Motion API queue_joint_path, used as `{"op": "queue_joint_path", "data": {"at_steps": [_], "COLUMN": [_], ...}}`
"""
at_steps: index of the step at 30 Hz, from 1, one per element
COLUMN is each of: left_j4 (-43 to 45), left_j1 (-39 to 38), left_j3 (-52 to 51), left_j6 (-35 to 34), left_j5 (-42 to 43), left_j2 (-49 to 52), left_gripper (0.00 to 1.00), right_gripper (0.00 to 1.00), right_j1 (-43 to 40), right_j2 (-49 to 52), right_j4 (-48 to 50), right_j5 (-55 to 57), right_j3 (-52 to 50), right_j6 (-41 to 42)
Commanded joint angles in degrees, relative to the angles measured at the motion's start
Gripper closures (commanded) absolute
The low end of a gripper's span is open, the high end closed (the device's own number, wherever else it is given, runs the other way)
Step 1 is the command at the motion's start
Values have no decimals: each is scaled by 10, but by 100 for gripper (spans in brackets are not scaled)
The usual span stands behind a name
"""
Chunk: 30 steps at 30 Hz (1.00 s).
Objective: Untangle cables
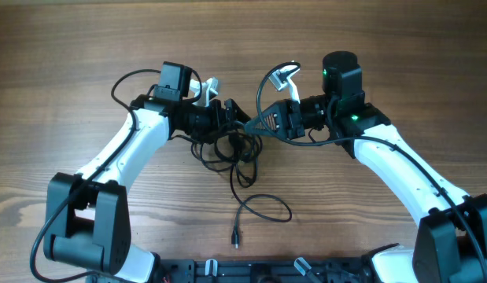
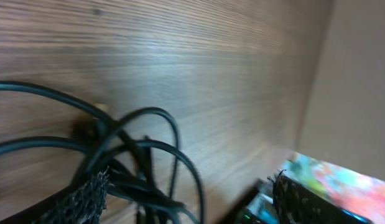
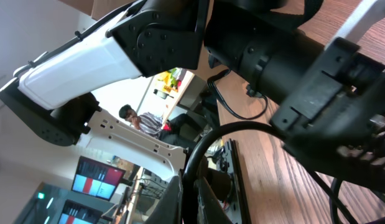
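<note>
The black cables (image 1: pixel 231 148) lie bunched in a knot on the wooden table between my two arms. One loose tail (image 1: pixel 263 208) curls toward the front and ends in a small plug (image 1: pixel 235 240). My left gripper (image 1: pixel 234 116) is at the knot's upper left. In the left wrist view its fingers (image 2: pixel 186 186) are wide apart, with cable loops (image 2: pixel 136 155) lying by the left finger. My right gripper (image 1: pixel 257 123) is at the knot's upper right. In the right wrist view it (image 3: pixel 189 199) is shut on a black cable strand (image 3: pixel 208 140) that arcs upward from the fingers.
A black rail (image 1: pixel 227 271) runs along the table's front edge. The arm bases stand at the front left (image 1: pixel 82 228) and front right (image 1: pixel 455 236). The left arm's wrist (image 3: pixel 260 56) fills much of the right wrist view, very close.
</note>
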Motion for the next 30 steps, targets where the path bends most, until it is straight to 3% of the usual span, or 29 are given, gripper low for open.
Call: {"op": "queue_joint_path", "data": {"at_steps": [1,4,6,10,11,12,15,19,22,23,24,25,27,30], "left_j4": [2,2,2,6,6,6,6,6,6,6,6,7,9,12], "left_j1": [-2,-10,-21,-40,-40,-40,-40,-40,-40,-40,-40,-40,-40,-28], "left_j3": [-5,-14,-25,-31,-32,-32,-32,-32,-32,-32,-32,-32,-31,-29], "left_j6": [-1,-1,-1,-1,-1,-1,-1,-1,-1,-1,-1,-1,0,3], "left_j5": [-63,-85,-103,-155,-162,-166,-191,-209,-213,-213,-213,-213,-213,-191], "left_j2": [6,6,6,6,6,6,6,6,6,6,6,6,5,-1], "left_gripper": [13,14,15,32,45,53,63,79,82,80,52,30,5,0], "right_gripper": [96,96,96,96,96,96,96,96,96,96,96,96,96,96], "right_j1": [0,-1,-5,-21,-28,-40,-88,-170,-203,-208,-207,-207,-206,-205], "right_j2": [3,3,3,3,3,3,3,3,3,3,3,3,3,3], "right_j4": [1,19,83,338,423,514,695,733,733,733,732,731,725,725], "right_j5": [-21,-21,-21,-36,-42,-45,-44,-61,-94,-111,-114,-114,-114,-114], "right_j3": [8,8,8,8,8,8,8,8,8,8,4,1,-12,-48], "right_j6": [-12,11,72,281,346,419,587,648,652,652,652,652,650,645]}}
